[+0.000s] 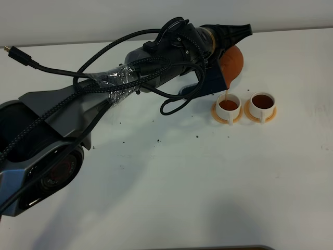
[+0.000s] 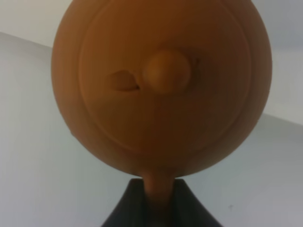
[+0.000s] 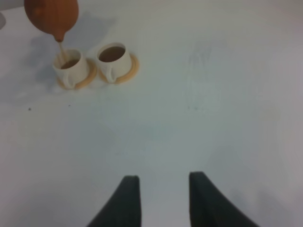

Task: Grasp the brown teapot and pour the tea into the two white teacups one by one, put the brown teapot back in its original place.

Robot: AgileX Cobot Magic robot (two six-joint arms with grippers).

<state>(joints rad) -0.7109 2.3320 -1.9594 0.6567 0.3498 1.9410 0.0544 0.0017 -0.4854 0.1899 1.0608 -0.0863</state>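
Left claw (image 2: 159, 205) pinches the brown teapot (image 2: 161, 85); right claw (image 3: 164, 194), unseen overhead, hangs spread.

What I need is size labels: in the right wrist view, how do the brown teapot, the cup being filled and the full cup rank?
1. brown teapot: largest, though cropped by the frame.
2. cup being filled and full cup: alike, not ranked.

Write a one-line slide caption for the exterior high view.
Left gripper tilts the brown teapot, pouring tea into one white teacup beside the already filled teacup.
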